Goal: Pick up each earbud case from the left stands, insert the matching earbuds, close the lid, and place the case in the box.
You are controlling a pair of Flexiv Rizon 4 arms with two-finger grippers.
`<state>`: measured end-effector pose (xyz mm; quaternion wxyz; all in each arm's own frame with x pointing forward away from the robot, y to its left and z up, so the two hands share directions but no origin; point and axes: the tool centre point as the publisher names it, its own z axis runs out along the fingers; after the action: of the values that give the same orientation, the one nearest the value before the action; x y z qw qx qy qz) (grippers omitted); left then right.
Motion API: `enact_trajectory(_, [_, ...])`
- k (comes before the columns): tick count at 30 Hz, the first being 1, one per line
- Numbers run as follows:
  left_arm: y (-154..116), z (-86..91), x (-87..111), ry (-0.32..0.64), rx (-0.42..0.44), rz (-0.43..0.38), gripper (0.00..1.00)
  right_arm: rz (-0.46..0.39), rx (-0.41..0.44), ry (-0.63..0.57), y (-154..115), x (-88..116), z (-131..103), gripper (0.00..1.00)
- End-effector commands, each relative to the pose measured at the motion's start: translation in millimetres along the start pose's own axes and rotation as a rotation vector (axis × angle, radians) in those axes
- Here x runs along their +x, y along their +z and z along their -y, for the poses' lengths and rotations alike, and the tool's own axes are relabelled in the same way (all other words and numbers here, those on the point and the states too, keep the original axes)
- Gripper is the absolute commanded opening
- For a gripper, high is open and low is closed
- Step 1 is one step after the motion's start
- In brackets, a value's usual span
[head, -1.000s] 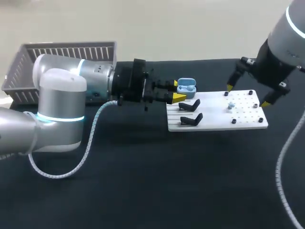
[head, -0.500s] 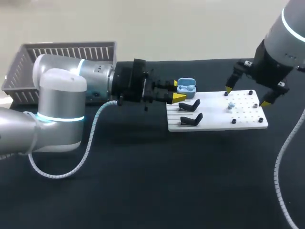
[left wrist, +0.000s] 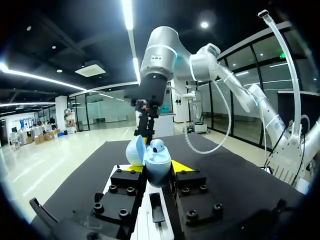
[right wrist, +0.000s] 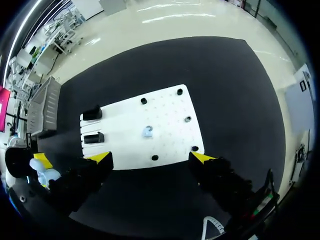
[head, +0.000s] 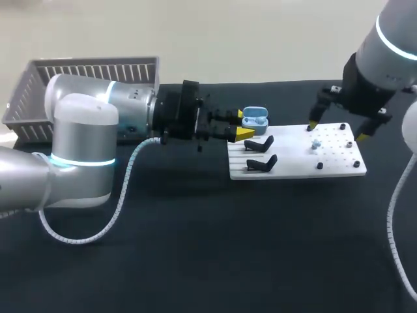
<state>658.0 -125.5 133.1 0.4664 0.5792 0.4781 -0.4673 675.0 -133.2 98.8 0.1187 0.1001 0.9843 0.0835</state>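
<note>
The black tabletop [head: 195,248] carries everything. My left arm [head: 85,130] comes in over its left side and lies stretched out level toward the middle. My right arm [head: 384,59] comes down from the far right corner. A grey slatted basket [head: 85,72] stands at the far left corner, behind the left arm.

A white board [head: 293,166] [right wrist: 165,110] lies flat toward the far right of the tabletop, with small black pegs near its right corners.

The left tool [head: 242,124] [left wrist: 156,167] is clamped on a pale blue earbud case [head: 255,119] [left wrist: 159,162], one yellow tip on each side of it. The case is held up in the air, off the board, with its lid [left wrist: 135,150] swung open.

The right tool [head: 337,128] [right wrist: 152,157] hangs above the board's right half, fingers spread wide and gripping nothing.

Two black stands [head: 259,144] [right wrist: 91,114] sit on the board's left part, one behind the other, both bare.

A small pale blue earbud [head: 315,144] [right wrist: 147,132] lies on the board near its middle, under the right tool and apart from both fingers.
</note>
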Motion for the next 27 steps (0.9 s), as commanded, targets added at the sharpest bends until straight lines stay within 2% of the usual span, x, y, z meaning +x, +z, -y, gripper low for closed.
enact_trajectory(1, [0.2, 1.6, 0.6, 0.003, -0.006, 0.002, 0.00, -0.033, -0.019, -0.028, 10.3, -7.2, 2.8, 1.00])
enact_trajectory(9, [0.2, 1.6, 0.6, 0.003, -0.006, 0.002, 0.00, -0.071, -0.016, -0.087, 19.0, 1.0, -5.5, 1.00])
enact_trajectory(12, [0.2, 1.6, 0.6, 0.003, -0.006, 0.002, 0.00, -0.087, -0.008, -0.082, 23.8, 0.9, -8.4, 0.82])
enact_trajectory(15, [0.2, 1.6, 0.6, 0.003, -0.006, 0.002, 0.00, -0.095, -0.006, -0.073, 28.4, 0.7, -9.4, 0.71])
enact_trajectory(16, [0.2, 1.6, 0.6, 0.003, -0.006, 0.002, 0.00, -0.096, -0.006, -0.072, 30.0, 0.7, -9.7, 0.64])
enact_trajectory(19, [0.2, 1.6, 0.6, 0.003, -0.006, 0.002, 0.00, -0.097, 0.000, -0.064, 34.2, -0.1, -9.6, 0.50])
enact_trajectory(27, [0.2, 1.6, 0.6, 0.003, -0.006, 0.002, 0.00, -0.101, 0.023, -0.038, 49.5, -1.8, -7.8, 0.44])
